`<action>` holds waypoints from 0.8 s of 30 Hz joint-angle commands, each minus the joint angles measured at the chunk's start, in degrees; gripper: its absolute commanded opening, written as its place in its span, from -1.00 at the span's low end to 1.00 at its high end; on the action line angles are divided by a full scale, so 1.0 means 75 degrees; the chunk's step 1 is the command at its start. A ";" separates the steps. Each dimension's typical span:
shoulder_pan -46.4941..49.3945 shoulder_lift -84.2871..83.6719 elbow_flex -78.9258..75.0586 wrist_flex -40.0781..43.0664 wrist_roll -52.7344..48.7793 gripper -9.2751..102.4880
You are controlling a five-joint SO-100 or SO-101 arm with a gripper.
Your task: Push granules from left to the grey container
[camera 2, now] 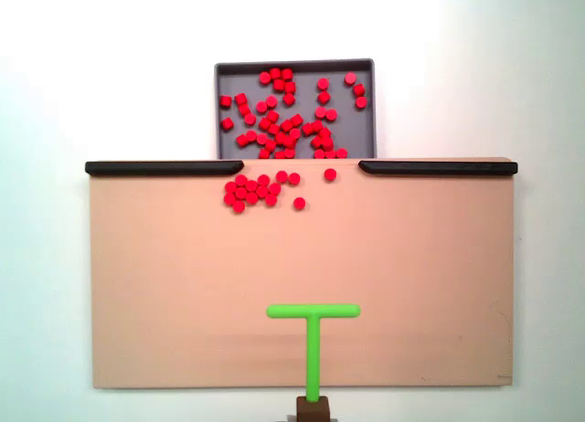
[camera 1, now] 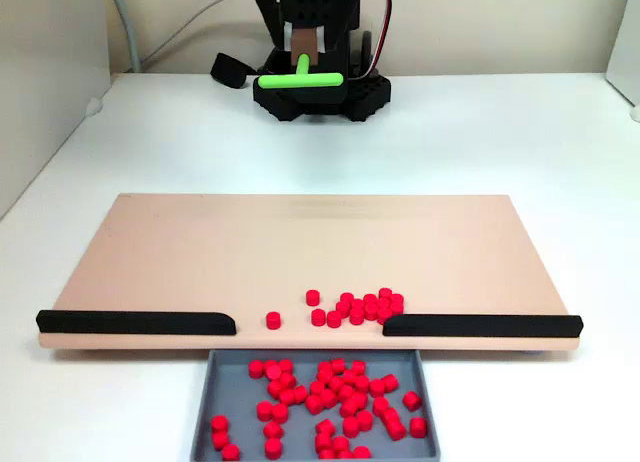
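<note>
Several red granules (camera 1: pixel 360 307) lie in a cluster on the beige board (camera 1: pixel 300 242), right at the gap between two black strips, with a few loose ones (camera 1: pixel 273 320) beside it. In the overhead fixed view the cluster (camera 2: pixel 251 190) sits just below the gap. The grey container (camera 1: pixel 235 387) (camera 2: pixel 236 75) adjoins the board's edge at the gap and holds many granules (camera 1: pixel 330 392) (camera 2: pixel 279 125). My gripper (camera 1: pixel 303 50) (camera 2: pixel 312 406) is shut on the stem of a green T-shaped pusher (camera 1: pixel 300 79) (camera 2: pixel 313 311), far back from the cluster.
Black strips (camera 1: pixel 135 323) (camera 1: pixel 480 325) run along the board's edge on either side of the gap. The arm's black base (camera 1: pixel 320 94) stands beyond the board's far edge, with a black object (camera 1: pixel 228 70) and cables beside it. White table surrounds the board.
</note>
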 commanded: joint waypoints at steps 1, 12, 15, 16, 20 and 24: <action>0.0141 -0.0609 -0.0094 -0.0223 0.0445 -0.84; 0.0152 -0.0633 -0.0129 -0.0223 0.0375 -0.84; 0.0164 -0.0633 -0.0129 -0.0223 0.0363 -0.84; 0.0164 -0.0645 -0.0129 -0.0223 0.0363 -0.84; 0.0164 -0.0656 -0.0129 -0.0223 0.0375 -0.84; 0.0117 -0.0656 -0.0129 -0.0223 0.0422 -0.84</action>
